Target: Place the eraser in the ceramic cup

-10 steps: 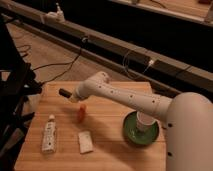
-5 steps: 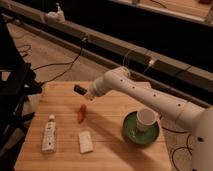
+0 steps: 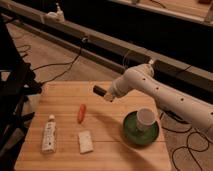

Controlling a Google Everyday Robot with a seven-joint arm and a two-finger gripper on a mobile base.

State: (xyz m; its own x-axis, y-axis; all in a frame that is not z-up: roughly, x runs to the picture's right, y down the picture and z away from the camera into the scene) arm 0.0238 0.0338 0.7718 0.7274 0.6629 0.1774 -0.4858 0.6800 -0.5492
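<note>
My gripper hangs above the wooden table, left of the middle and near its back edge, at the end of the white arm. It is shut on the eraser, a small black oblong block that sticks out to the left of the fingers. The ceramic cup, small, round and off-white, stands upright in the dark green dish at the table's right. The cup is to the right of the gripper and nearer the front.
An orange stick lies at mid-table below the gripper. A pale white block lies near the front edge. A white tube lies at the front left. Cables run on the floor behind, and a dark frame stands at the left.
The gripper with the eraser has moved to the right across the back of the table, from near the left edge towards the middle and closer to the cup. The other things have not moved.
</note>
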